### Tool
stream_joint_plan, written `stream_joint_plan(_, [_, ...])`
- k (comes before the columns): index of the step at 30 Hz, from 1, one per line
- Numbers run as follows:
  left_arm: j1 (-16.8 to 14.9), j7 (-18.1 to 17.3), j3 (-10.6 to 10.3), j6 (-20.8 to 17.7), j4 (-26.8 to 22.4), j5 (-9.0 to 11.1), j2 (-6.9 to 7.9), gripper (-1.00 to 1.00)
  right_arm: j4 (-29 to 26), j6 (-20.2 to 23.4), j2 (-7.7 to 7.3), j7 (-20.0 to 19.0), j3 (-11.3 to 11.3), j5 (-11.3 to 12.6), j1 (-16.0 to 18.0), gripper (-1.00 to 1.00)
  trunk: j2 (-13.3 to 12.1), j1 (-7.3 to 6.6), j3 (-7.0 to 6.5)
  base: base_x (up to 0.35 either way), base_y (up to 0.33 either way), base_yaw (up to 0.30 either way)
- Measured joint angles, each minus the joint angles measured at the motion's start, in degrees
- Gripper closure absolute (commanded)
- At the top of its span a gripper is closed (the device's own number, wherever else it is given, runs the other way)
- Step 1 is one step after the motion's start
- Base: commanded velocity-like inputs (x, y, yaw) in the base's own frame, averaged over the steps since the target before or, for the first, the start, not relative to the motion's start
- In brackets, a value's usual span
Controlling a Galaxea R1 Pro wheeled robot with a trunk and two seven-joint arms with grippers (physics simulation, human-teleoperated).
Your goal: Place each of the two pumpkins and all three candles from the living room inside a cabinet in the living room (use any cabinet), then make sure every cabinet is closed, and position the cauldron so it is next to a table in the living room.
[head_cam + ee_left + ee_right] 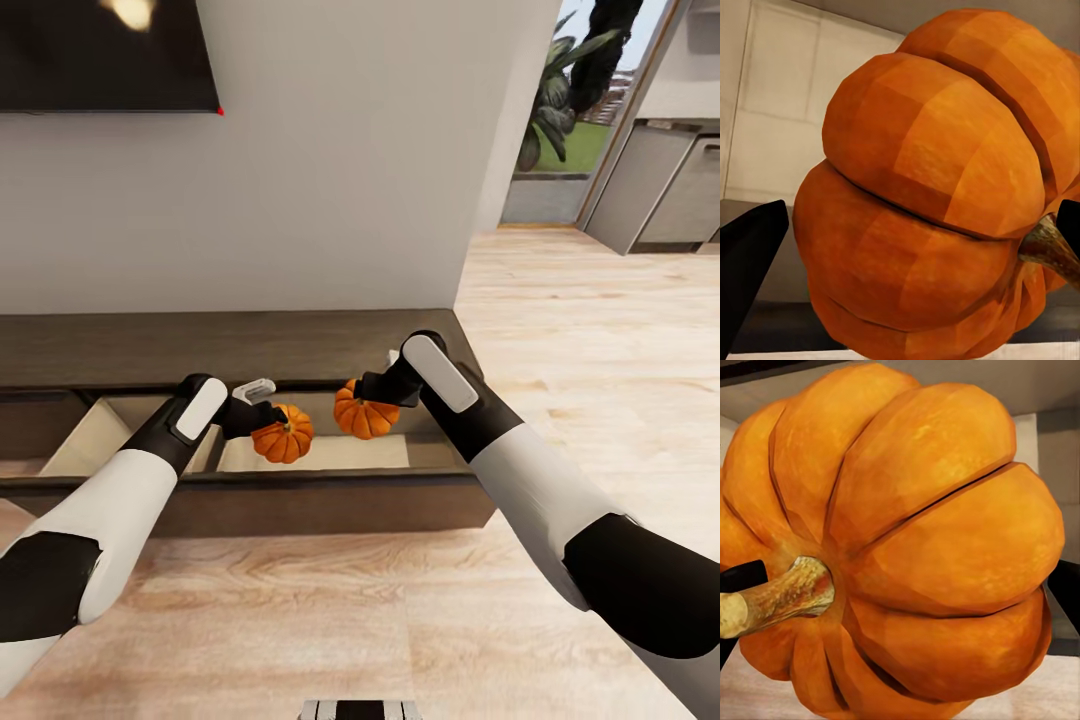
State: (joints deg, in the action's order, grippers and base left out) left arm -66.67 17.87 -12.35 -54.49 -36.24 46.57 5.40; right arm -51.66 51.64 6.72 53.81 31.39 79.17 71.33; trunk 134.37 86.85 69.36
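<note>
Left jaws: closed on a ribbed bright-orange pumpkin, centre frame over the open pale-lined drawer.
Right jaws: gripping the second ribbed orange pumpkin just beside it.
Best move: lower both into the drawer before releasing, keeping them apart.
</note>
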Motion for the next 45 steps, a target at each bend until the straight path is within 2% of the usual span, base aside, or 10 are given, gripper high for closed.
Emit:
stream_joint_plan(18, [0.0, -0.1, 0.1, 2.0, 0.3, -0.2, -0.12, 1.00, 0.1, 0.0, 0.03, 0.0, 0.0, 0.0, 0.0, 1.00, 0.4, 0.20, 0.18, 0.089, 0.002, 0.000])
stream_joint_plan(25, [0.0, 0.2, -1.0, 4.0, 0.7, -0.1, -0.19, 1.00, 2.9, 0.8, -0.06, 0.4, 0.0, 0.0, 0.0, 1.00, 0.4, 0.22, 0.18, 0.046, 0.000, 0.000])
stream_joint_plan(31, [0.0, 0.2, -1.2, 4.2, 0.7, 0.0, -0.16, 1.00, 3.8, 0.9, -1.33, 0.2, 0.1, 0.1, 0.0, 1.00, 0.4, 0.22, 0.18, 0.002, 0.000, 0.000])
stream_joint_plan(45, [0.0, 0.2, -1.3, 4.7, 0.7, -0.1, -0.39, 1.00, 4.1, 0.8, -1.52, 0.2, 0.1, 0.2, 0.0, 1.00, 4.8, 2.64, 2.15, 0.000, 0.000, 0.000])
